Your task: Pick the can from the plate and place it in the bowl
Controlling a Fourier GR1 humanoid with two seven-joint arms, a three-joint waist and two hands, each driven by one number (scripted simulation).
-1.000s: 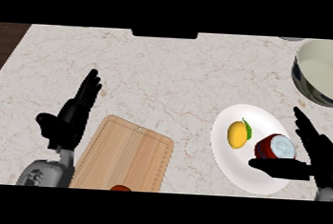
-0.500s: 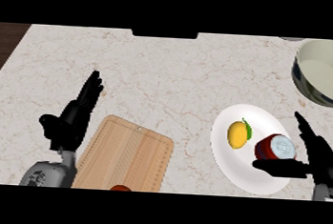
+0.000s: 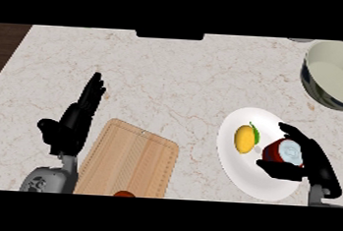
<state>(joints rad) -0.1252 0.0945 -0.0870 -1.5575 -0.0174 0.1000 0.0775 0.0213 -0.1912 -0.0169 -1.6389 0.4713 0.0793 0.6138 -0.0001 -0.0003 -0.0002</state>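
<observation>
Marble-patterned tabletop [image 3: 176,73] fills my head view, pale and veined; the task's can [image 3: 285,151], red-sided with a silvery top, stands on the right part of the white plate [image 3: 251,179] at the near right, just beside a yellow fruit [image 3: 243,139] that sits to its left on the same plate; my right hand [image 3: 312,160] has come in from the near right edge and is wrapped round the can, fingers curved over its far side and thumb tucked against its near side, so I read it as clamped on the can and not merely beside it; the can's base looks to be down on the plate, though the hand hides part of it; the bowl [image 3: 336,77] waits at the far right, well apart from the plate and cut off by the view's right edge; my left hand [image 3: 73,124] rests at the near left with its fingers straight and apart, holding nothing, next to a wooden cutting board [image 3: 132,157]; I judge the step in hand to be the grasp, with the lift not yet made; the next move calls for raising the can straight up clear of the plate and the fruit, then carrying it far and slightly right until it is over the bowl's opening, high enough to pass the rim, before lowering and releasing.
</observation>
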